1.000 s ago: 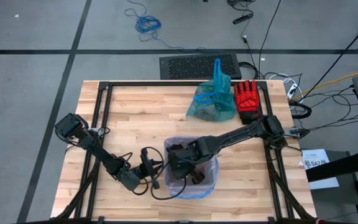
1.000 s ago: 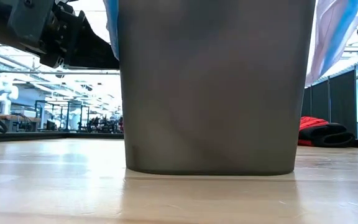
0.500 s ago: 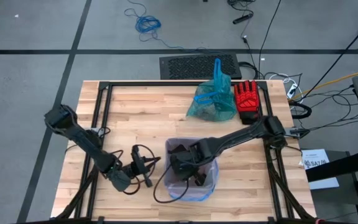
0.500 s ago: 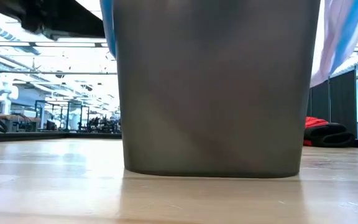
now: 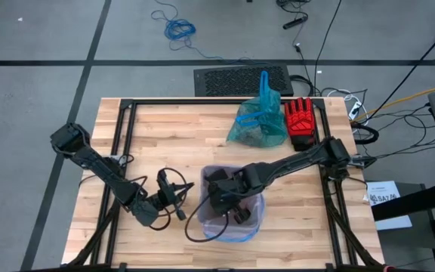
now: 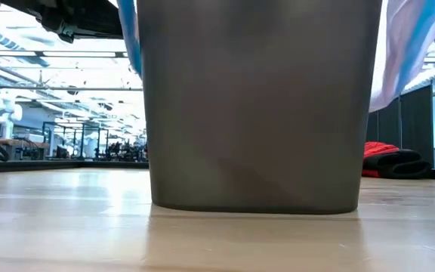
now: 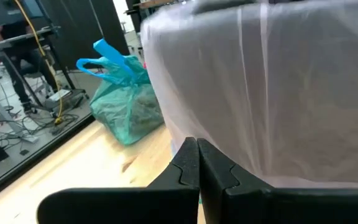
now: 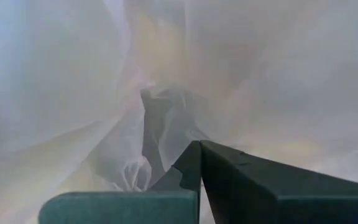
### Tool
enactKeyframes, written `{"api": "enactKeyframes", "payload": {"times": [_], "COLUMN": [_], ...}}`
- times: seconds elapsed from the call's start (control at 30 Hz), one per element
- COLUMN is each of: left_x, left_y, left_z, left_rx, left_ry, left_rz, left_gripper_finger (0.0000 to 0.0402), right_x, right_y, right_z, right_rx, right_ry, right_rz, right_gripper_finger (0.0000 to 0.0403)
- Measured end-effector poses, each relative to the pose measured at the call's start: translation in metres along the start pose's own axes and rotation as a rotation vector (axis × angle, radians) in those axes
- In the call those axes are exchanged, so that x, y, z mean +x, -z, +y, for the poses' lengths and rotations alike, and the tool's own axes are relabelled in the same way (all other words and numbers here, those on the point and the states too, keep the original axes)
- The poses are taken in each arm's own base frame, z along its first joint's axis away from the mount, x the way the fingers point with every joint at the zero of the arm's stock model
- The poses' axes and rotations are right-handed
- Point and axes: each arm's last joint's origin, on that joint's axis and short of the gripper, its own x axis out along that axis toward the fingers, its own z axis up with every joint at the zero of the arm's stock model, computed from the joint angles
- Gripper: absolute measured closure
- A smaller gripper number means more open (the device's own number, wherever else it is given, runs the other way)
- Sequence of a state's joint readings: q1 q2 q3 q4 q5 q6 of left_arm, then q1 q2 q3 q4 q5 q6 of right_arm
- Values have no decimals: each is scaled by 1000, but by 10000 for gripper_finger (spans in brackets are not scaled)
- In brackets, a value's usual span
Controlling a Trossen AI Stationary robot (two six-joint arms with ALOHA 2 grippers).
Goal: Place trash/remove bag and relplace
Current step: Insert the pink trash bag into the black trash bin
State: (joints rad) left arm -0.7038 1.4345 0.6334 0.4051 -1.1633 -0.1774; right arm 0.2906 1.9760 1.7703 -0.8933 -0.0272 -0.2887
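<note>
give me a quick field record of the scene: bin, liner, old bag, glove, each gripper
bin: grey bin at the table's near middle
liner: pale pink bag lining the bin, draped over its rim
old bag: teal-green bag, knotted, on the table's far side, beside the glove
glove: red glove, flat on the table
left gripper: shut, empty, just outside the bin
right gripper: shut, down inside the lined bin

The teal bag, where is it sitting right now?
In the high view the teal bag sits on the table's far side, right of centre, beside the red glove and beyond the bin.
</note>
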Motion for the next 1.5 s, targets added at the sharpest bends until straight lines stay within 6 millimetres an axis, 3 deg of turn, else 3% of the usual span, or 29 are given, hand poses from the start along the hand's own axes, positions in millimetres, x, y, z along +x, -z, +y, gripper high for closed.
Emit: {"api": "enactKeyframes", "payload": {"times": [0.2,0.4,1.17,1.5], "left_x": [1,1,1,7], "left_y": [0,1,2,2], "left_z": [1,1,2,6], "left_rx": [5,9,0,-34], "left_ry": [-5,-30,-48,-88], "left_rz": [3,-1,5,4], "left_gripper_finger": [402,402,402,402], "right_x": [37,41,-42,-94], "right_y": [6,5,-7,-11], "right_z": [-1,3,1,1], "right_rx": [2,-21,0,-53], "right_ry": [-56,-78,44,111], "right_rz": [78,73,-143,-326], "right_gripper_finger": [403,403,403,403]}}
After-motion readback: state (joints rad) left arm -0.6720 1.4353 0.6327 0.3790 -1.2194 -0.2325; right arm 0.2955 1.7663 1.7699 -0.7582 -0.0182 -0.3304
